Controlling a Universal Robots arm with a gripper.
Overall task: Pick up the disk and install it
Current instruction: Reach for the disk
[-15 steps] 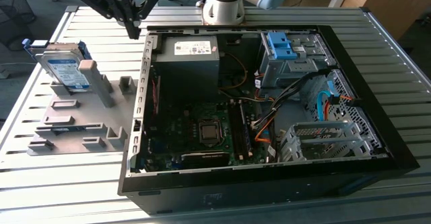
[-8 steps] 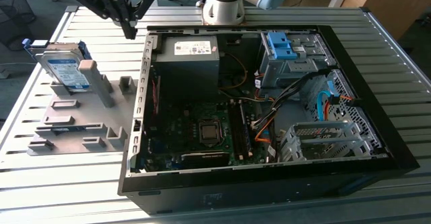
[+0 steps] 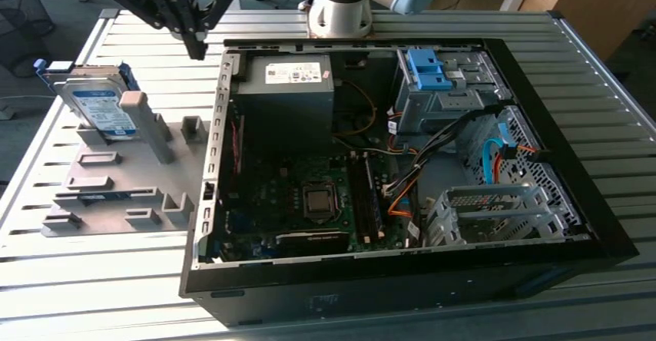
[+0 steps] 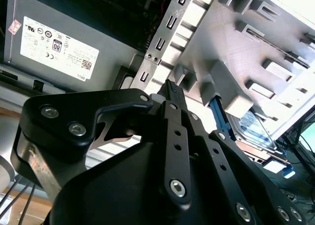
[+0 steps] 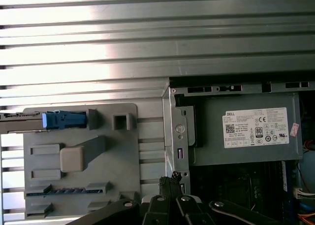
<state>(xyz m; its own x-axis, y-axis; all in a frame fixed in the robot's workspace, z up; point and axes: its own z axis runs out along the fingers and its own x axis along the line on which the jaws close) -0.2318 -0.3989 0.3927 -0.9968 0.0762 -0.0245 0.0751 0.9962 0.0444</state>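
The disk (image 3: 97,104) is a silver-grey drive with a white-and-blue label and a blue frame. It stands tilted on edge in a slot at the far end of the grey fixture plate (image 3: 113,180). In the first wrist view the disk (image 5: 64,119) shows edge-on, and in the second wrist view its label (image 4: 257,128) peeks out behind a grey post. My gripper (image 3: 195,49) hangs above the table, to the exterior view's right of the disk and apart from it, near the open computer case's far corner. The fingers (image 4: 171,89) are shut with nothing between them, as the fingertips (image 5: 172,178) also show.
The open computer case (image 3: 410,287) lies on the slatted metal table (image 3: 92,279). Inside it are a dark grey power supply (image 3: 292,87), a blue bracket (image 3: 425,68), loose cables (image 3: 492,149) and a metal drive cage (image 3: 492,210). Grey posts rise from the fixture plate.
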